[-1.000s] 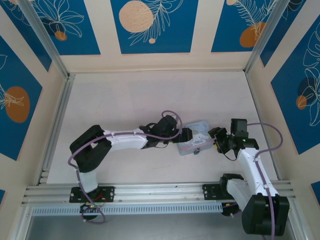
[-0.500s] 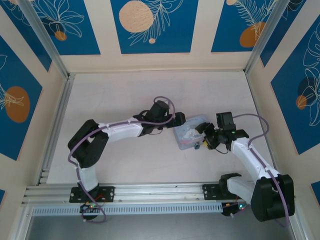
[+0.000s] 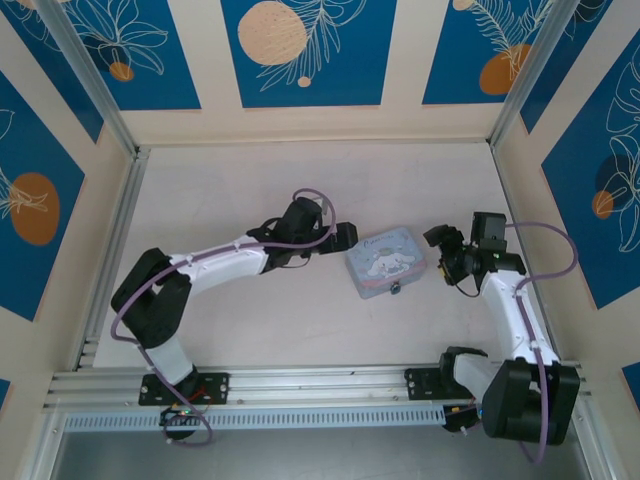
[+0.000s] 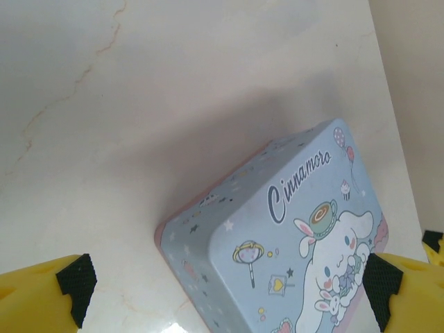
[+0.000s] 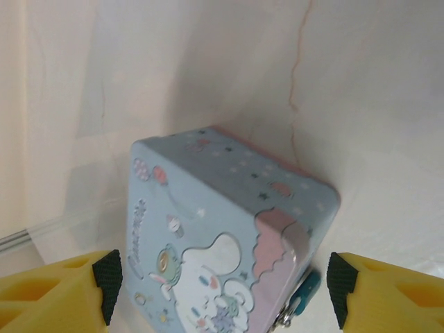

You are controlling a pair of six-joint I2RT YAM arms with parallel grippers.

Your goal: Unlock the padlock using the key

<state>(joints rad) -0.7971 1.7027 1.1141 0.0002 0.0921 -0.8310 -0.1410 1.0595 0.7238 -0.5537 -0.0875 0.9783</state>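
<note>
One padlock (image 5: 305, 290), at tin's (image 5: 208, 229) near edge, pointing outward

- A robot test cell in a lab; a pale table (image 3: 250, 200) stands boxed in by cream walls, with blue leaf-print panels (image 3: 308, 50) behind it and on both sides;
- aluminium posts (image 3: 95, 80) rise at the table's far corners;
- a left arm (image 3: 225, 265) and a right arm (image 3: 510, 310), white and black, are bolted to a metal rail (image 3: 320, 385) along the table's near edge.

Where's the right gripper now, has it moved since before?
Yes. The right gripper pulled back off the tin, toward the right wall.
</note>
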